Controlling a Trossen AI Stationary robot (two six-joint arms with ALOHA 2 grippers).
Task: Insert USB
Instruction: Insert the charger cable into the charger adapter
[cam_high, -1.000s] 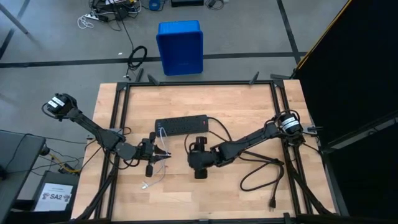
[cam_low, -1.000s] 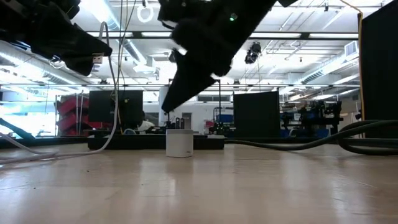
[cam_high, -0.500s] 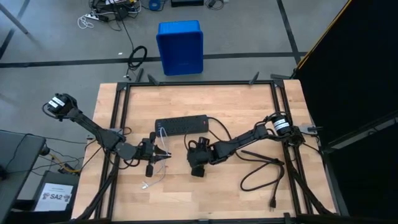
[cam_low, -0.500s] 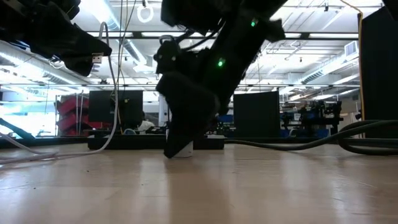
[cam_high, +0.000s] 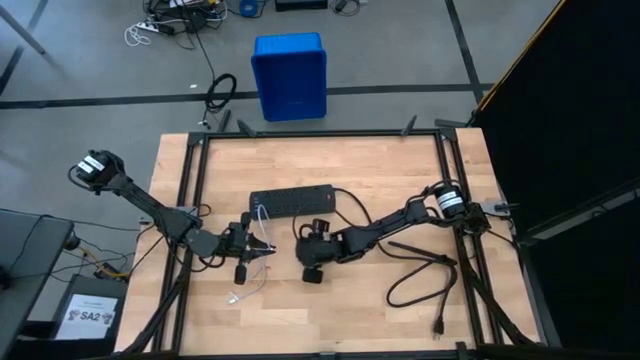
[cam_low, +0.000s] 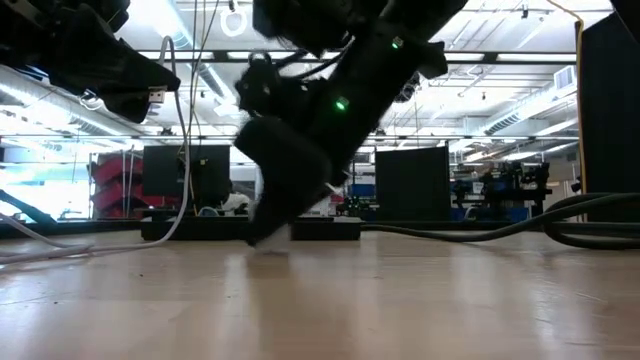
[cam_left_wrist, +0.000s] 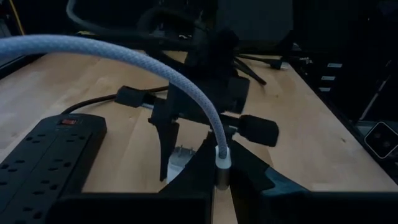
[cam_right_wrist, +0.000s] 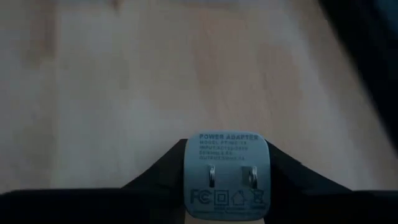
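Observation:
The USB is a thin whitish-grey braided cable (cam_left_wrist: 155, 59). Its metal plug end (cam_left_wrist: 222, 163) sits in my left gripper (cam_left_wrist: 222, 179), which is shut on it and hovers above the table left of centre (cam_high: 262, 248). The cable's slack lies on the wood (cam_high: 243, 291). The white cube adapter (cam_right_wrist: 227, 173) stands on the table with its prong face up. My right gripper (cam_high: 308, 262) reaches down over it, shut on it. In the low view the right gripper (cam_low: 268, 232) hides the adapter. My left gripper pinches the USB's plug end (cam_left_wrist: 221, 155) between its two fingers, with the plug pointing down. The plug is lifted clear, and the cable arcs up and back over the gripper. My right gripper holds the adapter's two opposite side walls (cam_right_wrist: 188, 168) between its fingers, coming slanting from above. The prong face (cam_right_wrist: 229, 177) points up toward the wrist. The adapter's underside is hidden.
A black power strip (cam_high: 292, 203) lies just beyond both grippers, toward the far edge. Its thick black cord (cam_high: 420, 272) loops over the table's right half. A blue bin (cam_high: 289, 75) stands on the floor beyond the table. The near half of the table is mostly bare wood (cam_high: 330, 320).
My right gripper has come down and moved toward the table's left, onto the white adapter, tilting as it went. In the low view the adapter, in plain sight a second ago, is now covered by it.

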